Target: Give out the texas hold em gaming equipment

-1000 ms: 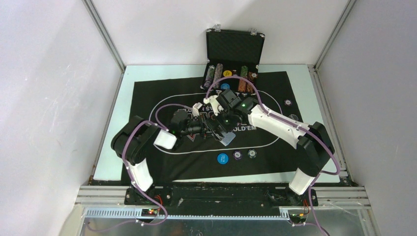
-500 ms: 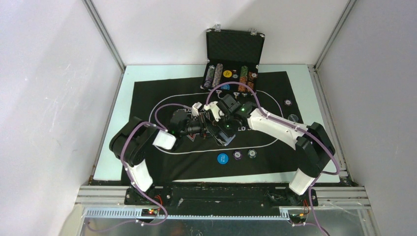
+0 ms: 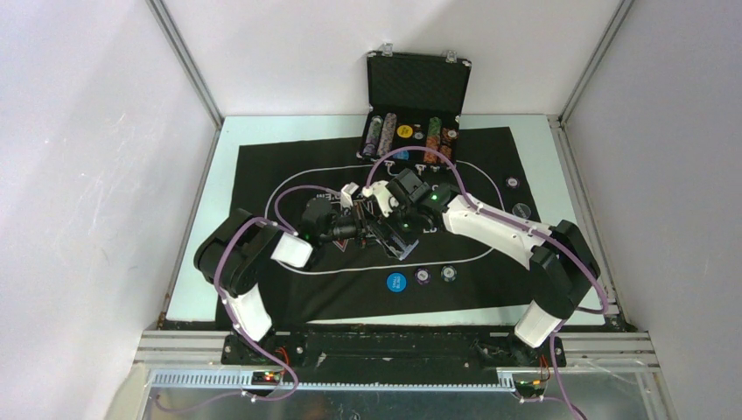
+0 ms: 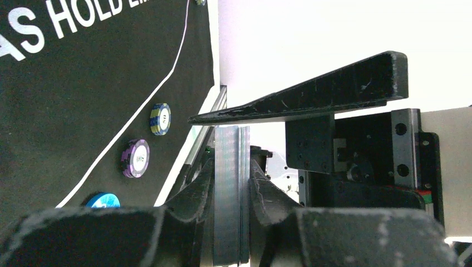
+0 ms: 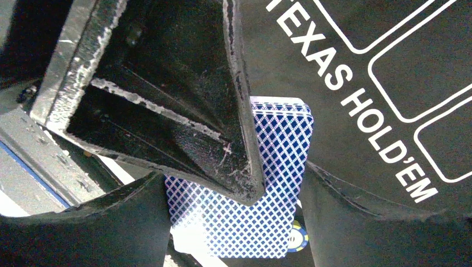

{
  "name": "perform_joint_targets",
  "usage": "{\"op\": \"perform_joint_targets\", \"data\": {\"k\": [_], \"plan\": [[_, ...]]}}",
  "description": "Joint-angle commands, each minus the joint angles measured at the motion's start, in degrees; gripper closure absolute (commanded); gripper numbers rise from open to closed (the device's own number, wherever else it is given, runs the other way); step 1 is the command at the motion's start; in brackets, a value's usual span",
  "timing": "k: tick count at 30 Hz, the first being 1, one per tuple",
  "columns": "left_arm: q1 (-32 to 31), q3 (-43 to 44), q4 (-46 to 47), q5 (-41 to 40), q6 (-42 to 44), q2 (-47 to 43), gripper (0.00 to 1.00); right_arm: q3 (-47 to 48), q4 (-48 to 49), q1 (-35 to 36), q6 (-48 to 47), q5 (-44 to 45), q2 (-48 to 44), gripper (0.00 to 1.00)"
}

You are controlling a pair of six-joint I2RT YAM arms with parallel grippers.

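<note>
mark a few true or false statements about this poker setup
1. The left gripper clamps a deck of cards. True.
2. The black case is shut. False: its lid stands open.
3. Three chips lie in a row on the near side of the mat. True: a blue chip, a purple chip and a blue-and-yellow chip.
4. The card backs are red. False: they are blue-patterned.

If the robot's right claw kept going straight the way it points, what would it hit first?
Most likely the deck of blue-backed cards, clamped by the left gripper right in front of it. The right gripper has a fingertip over the deck's back; whether it touches is unclear. Beyond is the black mat.
</note>
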Motion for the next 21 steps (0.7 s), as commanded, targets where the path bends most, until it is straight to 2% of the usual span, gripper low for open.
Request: {"op": "perform_joint_targets", "data": {"k": [1, 8, 10, 14, 15, 18, 21], "plan": [[-0.39, -0.15, 5.70, 0.57, -1.58, -0.93, 1.00, 0.00, 1.87, 0.23, -0.87, -0.41, -1.63, 0.25], [-0.39, 0.22, 4.31, 0.23, -0.52, -0.20, 1.00, -0.01, 2.01, 0.21, -0.49, 0.88, -2.94, 0.46], [-0.39, 0.28, 2.97, -0.27, 0.34, -0.08, 1.00, 0.00, 1.85, 0.27, -0.56, 1.09, -3.61, 0.56], [-0.39, 0.37, 0.95, -0.71, 1.56, -0.07, 0.99, 0.00, 1.66, 0.32, 0.21, 0.59, -4.11, 0.68], [-0.39, 0.42, 0.68, -0.75, 1.66, -0.27, 0.97, 0.00, 1.58, 0.32, 0.38, 0.38, -4.21, 0.70], [-0.45, 0.59, -1.67, -0.78, 3.39, -1.06, 0.79, 0.00, 1.61, 0.29, 0.52, -0.20, -4.31, 0.78], [-0.48, 0.98, -5.93, -1.25, 6.28, -2.84, 0.67, 0.41, 0.86, 0.31, 0.45, -1.01, -4.40, 0.84]]}}
